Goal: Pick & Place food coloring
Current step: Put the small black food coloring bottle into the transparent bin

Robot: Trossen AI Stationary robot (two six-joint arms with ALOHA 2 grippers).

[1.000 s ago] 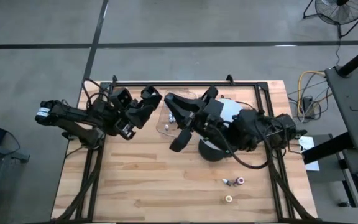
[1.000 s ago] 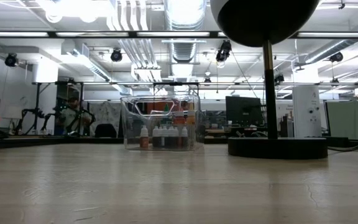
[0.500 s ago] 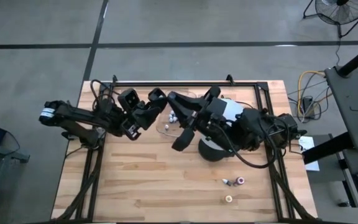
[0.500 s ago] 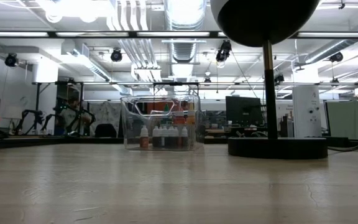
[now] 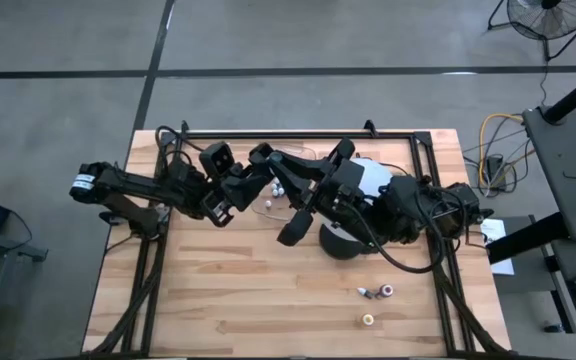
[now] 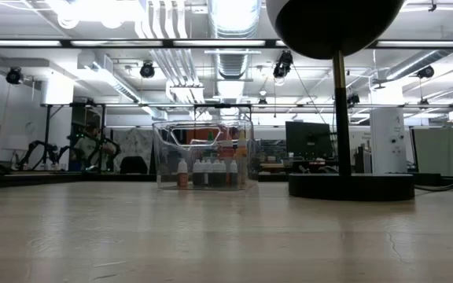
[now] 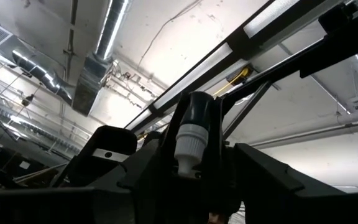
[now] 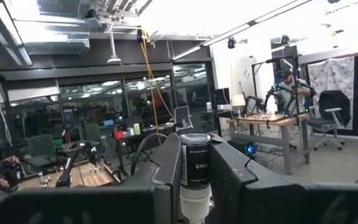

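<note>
In the high view the clear tray [image 5: 268, 200] stands at the table's far middle. In the low view it [image 6: 203, 157] holds several small food coloring bottles [image 6: 207, 173] upright. My left gripper [image 5: 260, 156] hovers over the tray's far left part, part open and empty. My right gripper [image 5: 280, 162] hangs right beside it, shut on a black-labelled bottle [image 8: 195, 163]. Two more bottles [image 5: 376, 292] and a yellow one [image 5: 368, 320] lie on the table at the near right. Neither gripper shows in the low view. My left gripper has nothing held between its two fingers [image 7: 145, 165], which point steeply upward. My right gripper pinches the black-labelled bottle by its two sides [image 8: 183, 174] between its fingers [image 8: 163, 180]. The bottle lies along the fingers with its white cap [image 8: 196, 210] toward the wrist. It is lifted clear of the table.
A big white globe [image 5: 370, 178] on a black round base [image 5: 340, 243] stands just right of the tray, under my right arm; in the low view its stem and base [image 6: 351, 186] fill the right. A black frame rail [image 5: 298, 135] runs along the far edge.
My left gripper has moved a little toward the table's right edge. It has stayed part open.
</note>
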